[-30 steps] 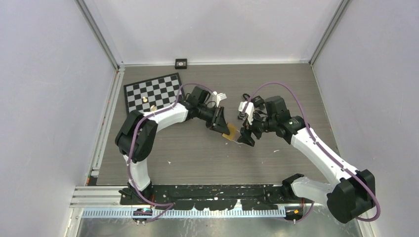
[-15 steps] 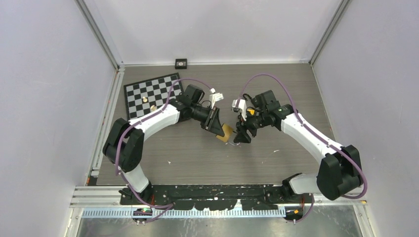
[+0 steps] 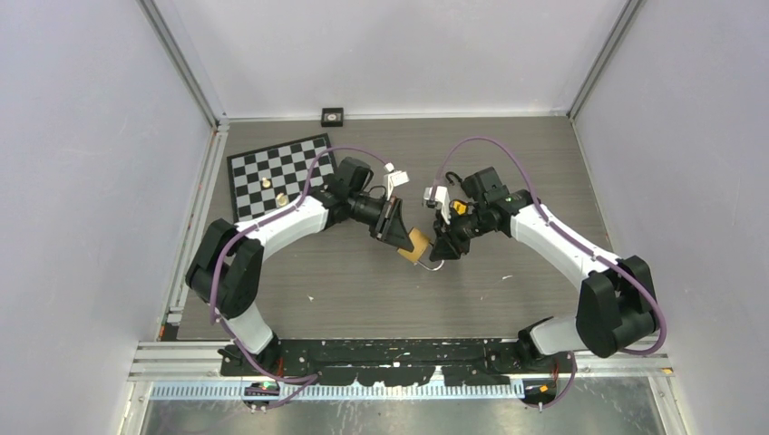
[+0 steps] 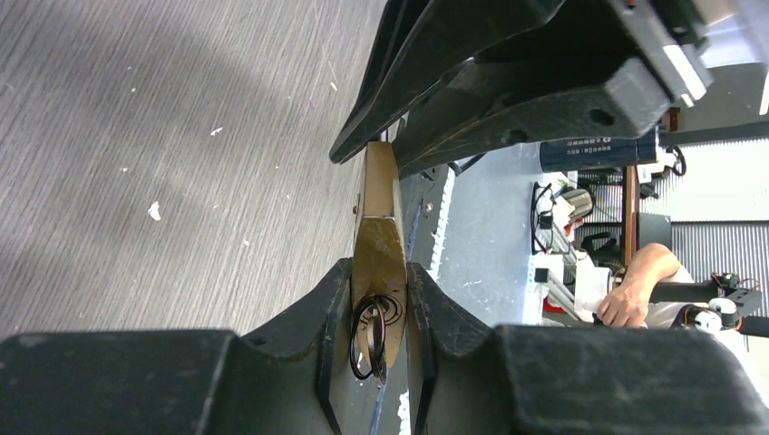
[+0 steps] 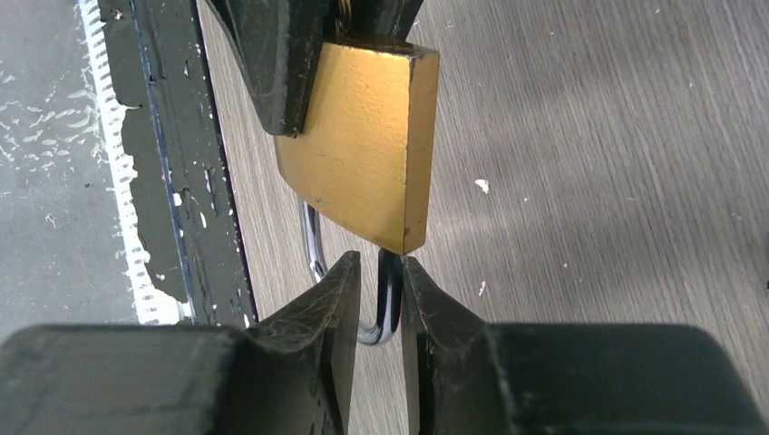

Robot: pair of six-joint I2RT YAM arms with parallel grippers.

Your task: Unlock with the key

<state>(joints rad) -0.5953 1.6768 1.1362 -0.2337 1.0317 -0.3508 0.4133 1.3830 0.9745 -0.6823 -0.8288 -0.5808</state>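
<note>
Brass padlock [image 3: 418, 242] held clear of tabletop [image 3: 363, 290], midway between both arms. Body clenched in left pincer [image 3: 399, 232]; dark ring [image 4: 367, 335] sits between its fingers, and whether it carries a key cannot be told. Opposite, right pincer [image 3: 442, 251] is still closing on steel shackle [image 5: 388, 304] just beyond the body's edge.

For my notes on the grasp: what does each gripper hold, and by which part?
Only the left gripper holds the brass padlock, by its body; the right gripper is still closing on its shackle.
</note>
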